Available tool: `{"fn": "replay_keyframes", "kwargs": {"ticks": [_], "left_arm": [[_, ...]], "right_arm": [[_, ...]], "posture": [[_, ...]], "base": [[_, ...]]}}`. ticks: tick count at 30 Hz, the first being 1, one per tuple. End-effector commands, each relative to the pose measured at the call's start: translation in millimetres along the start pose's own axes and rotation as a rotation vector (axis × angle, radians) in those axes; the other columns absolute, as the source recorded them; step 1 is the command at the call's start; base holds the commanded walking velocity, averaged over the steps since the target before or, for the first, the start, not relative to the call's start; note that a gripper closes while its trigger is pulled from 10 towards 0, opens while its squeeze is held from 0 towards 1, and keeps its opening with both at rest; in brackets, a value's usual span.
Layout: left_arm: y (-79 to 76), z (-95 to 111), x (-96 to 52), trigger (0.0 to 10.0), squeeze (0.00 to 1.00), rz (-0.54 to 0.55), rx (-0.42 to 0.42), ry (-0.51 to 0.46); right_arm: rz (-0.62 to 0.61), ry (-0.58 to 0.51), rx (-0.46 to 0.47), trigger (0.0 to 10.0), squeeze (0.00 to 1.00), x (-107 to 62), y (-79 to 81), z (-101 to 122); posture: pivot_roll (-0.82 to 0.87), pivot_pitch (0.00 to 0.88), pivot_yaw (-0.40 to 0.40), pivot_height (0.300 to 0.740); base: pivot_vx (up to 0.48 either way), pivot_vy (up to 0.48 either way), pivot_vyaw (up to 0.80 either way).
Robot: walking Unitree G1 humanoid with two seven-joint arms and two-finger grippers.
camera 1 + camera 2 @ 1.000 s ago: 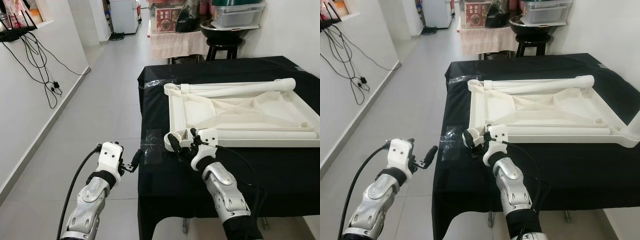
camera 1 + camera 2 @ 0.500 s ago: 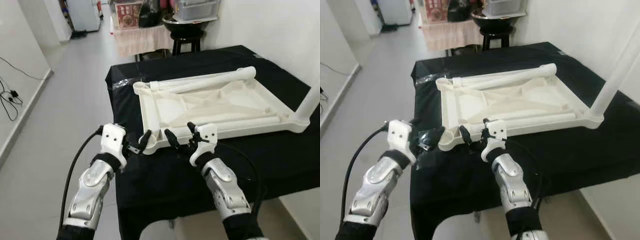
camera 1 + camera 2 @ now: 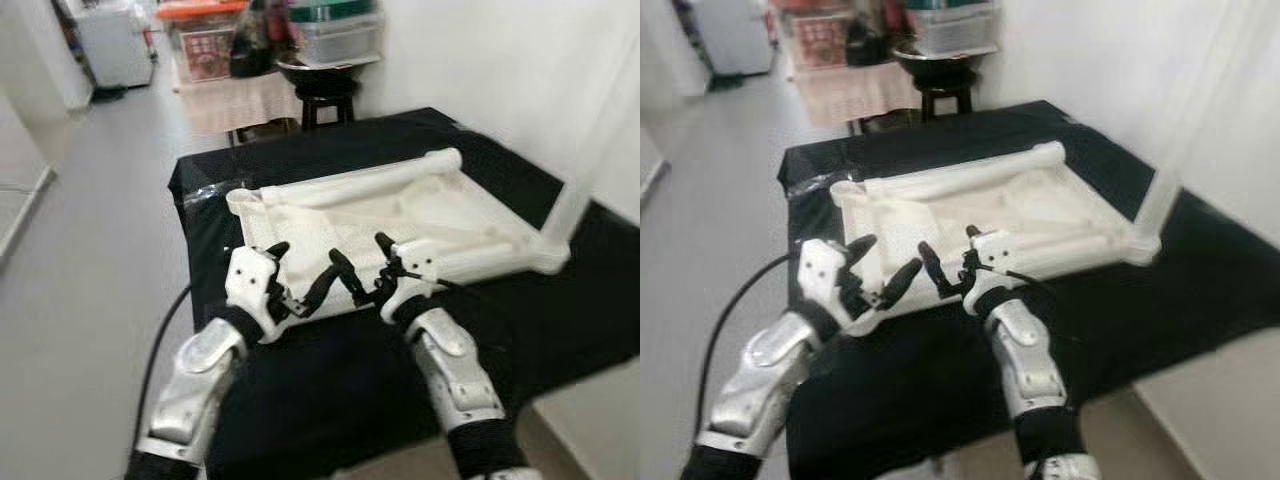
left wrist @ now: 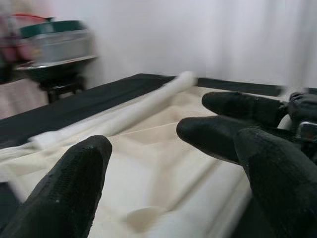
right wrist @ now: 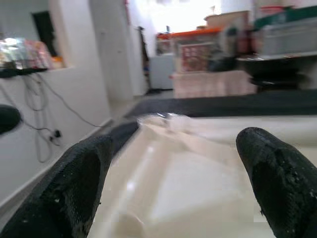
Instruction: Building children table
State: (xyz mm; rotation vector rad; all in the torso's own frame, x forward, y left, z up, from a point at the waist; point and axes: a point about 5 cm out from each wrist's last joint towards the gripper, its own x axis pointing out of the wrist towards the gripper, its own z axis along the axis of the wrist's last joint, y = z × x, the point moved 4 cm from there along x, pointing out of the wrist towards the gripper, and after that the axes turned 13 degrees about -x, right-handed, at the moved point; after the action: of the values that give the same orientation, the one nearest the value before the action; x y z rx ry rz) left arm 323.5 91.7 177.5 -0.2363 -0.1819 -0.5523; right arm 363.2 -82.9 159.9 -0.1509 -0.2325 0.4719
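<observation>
— While the head views show the white tabletop (image 3: 400,215) mid-frame, what do the wrists add?
— Both the left gripper (image 3: 298,275) and right gripper (image 3: 362,268) spread wide over its near edge.

A tabletop (image 3: 480,330) draped in black cloth stood on a pale grey tiled floor (image 3: 90,260), its right side near a white wall. On it lay a white plastic children's table (image 3: 400,225), turned upside down with its ribbed underside showing. One white leg (image 3: 580,185) stood upright at its near right corner, and loose white tubes (image 3: 350,185) lay along its far edge inside the frame.
</observation>
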Motion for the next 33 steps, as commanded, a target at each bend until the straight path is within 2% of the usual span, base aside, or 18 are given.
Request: {"fn": "replay_keyframes", "kwargs": {"ticks": [1,8,11,13,16,17,19,20,22,23,24,25,26,27,28,29,32,33], "left_arm": [[1.6,-0.5,-0.9,10.0,0.0,-0.001,-0.011,0.011],[-4.8,-3.2,-0.5,10.0,0.0,-0.046,-0.007,0.047],[-7.0,-5.3,-4.6,10.0,0.0,-0.097,0.064,0.096],[-7.1,-5.9,-5.5,10.0,0.0,-0.107,0.077,0.106],[-6.9,-7.2,-10.9,10.0,0.0,-0.165,0.185,0.168],[-6.9,-7.2,-10.9,10.0,0.0,-0.165,0.185,0.168],[-3.8,-7.9,-13.5,10.0,0.0,-0.186,0.273,0.206],[-3.8,-7.9,-13.5,10.0,0.0,-0.186,0.273,0.206],[-0.8,-10.9,-16.9,10.0,0.0,-0.217,0.383,0.262],[-0.8,-10.9,-16.9,10.0,0.0,-0.217,0.383,0.262],[1.3,-15.0,-20.3,10.0,0.0,-0.253,0.478,0.32],[2.2,-16.2,-22.0,10.0,0.0,-0.269,0.513,0.342],[2.2,-16.2,-22.0,10.0,0.0,-0.269,0.513,0.342],[6.3,-15.9,-25.0,10.0,0.0,-0.299,0.605,0.385],[6.3,-15.9,-25.0,10.0,0.0,-0.299,0.605,0.385],[9.5,-13.7,-26.7,10.0,0.0,-0.32,0.664,0.409],[11.7,-12.0,-27.8,10.0,0.0,-0.333,0.701,0.425],[13.6,-8.9,-28.7,10.0,0.0,-0.352,0.743,0.438]], "right_arm": [[0.023,-0.016,0.005,10.0,0.0,0.8,6.3,2.0],[0.005,-0.006,-0.001,10.0,0.0,0.2,2.6,0.4],[0.002,-0.004,-0.004,10.0,0.0,0.5,0.2,0.5],[0.002,-0.003,-0.004,10.0,0.0,0.6,-0.5,0.5],[-0.002,0.01,0.0,10.0,0.0,0.8,-4.7,-1.3],[-0.002,0.01,0.0,10.0,0.0,0.8,-4.7,-1.3],[0.012,0.011,0.015,10.0,0.0,0.1,-4.3,-1.7],[0.012,0.011,0.015,10.0,0.0,0.1,-4.3,-1.7],[0.017,0.01,0.009,10.0,0.0,-0.9,-4.1,-1.6],[0.017,0.01,0.009,10.0,0.0,-0.9,-4.1,-1.6],[0.019,0.012,0.008,10.0,0.0,-1.7,-4.7,-2.2],[0.019,0.013,0.006,10.0,0.0,-2.0,-5.1,-2.5],[0.019,0.013,0.006,10.0,0.0,-2.0,-5.1,-2.5],[0.018,0.016,-0.005,10.0,0.0,-2.1,-5.9,-3.0],[0.018,0.016,-0.005,10.0,0.0,-2.1,-5.9,-3.0],[0.019,0.019,-0.007,10.0,0.0,-2.2,-6.3,-3.3],[0.02,0.02,-0.008,10.0,0.0,-2.1,-6.5,-3.5],[0.022,0.021,-0.009,10.0,0.0,-2.0,-6.5,-3.5]], "posture": [[-0.11,0.0,0.044,0.74],[-0.11,0.0,0.05,0.74],[-0.11,0.0,0.049,0.74],[-0.11,0.0,0.049,0.74],[-0.1,0.0,0.046,0.74],[-0.1,0.0,0.046,0.74],[-0.1,0.0,0.047,0.74],[-0.1,0.0,0.047,0.74],[-0.11,0.0,0.053,0.74],[-0.11,0.0,0.053,0.74],[-0.11,0.0,0.053,0.74],[-0.11,0.0,0.055,0.74],[-0.11,0.0,0.055,0.74],[-0.1,0.0,0.057,0.74],[-0.1,0.0,0.057,0.74],[-0.1,0.0,0.057,0.74],[-0.1,0.0,0.056,0.74],[-0.1,0.0,0.056,0.74]], "base": [[0.349,0.0,-0.42],[0.237,0.0,-0.06],[0.0,0.0,0.0],[0.0,0.0,0.0],[0.0,0.0,0.0],[0.0,0.0,0.0],[0.0,0.0,-0.8],[0.0,0.0,-0.8],[0.0,0.0,-0.8],[0.0,0.0,-0.8],[0.0,0.0,-0.8],[0.0,0.0,-0.8],[0.0,0.0,-0.8],[0.0,0.0,-0.8],[0.0,0.0,-0.8],[0.0,0.0,-0.8],[0.0,0.0,-0.8],[0.0,0.0,-0.8]]}}
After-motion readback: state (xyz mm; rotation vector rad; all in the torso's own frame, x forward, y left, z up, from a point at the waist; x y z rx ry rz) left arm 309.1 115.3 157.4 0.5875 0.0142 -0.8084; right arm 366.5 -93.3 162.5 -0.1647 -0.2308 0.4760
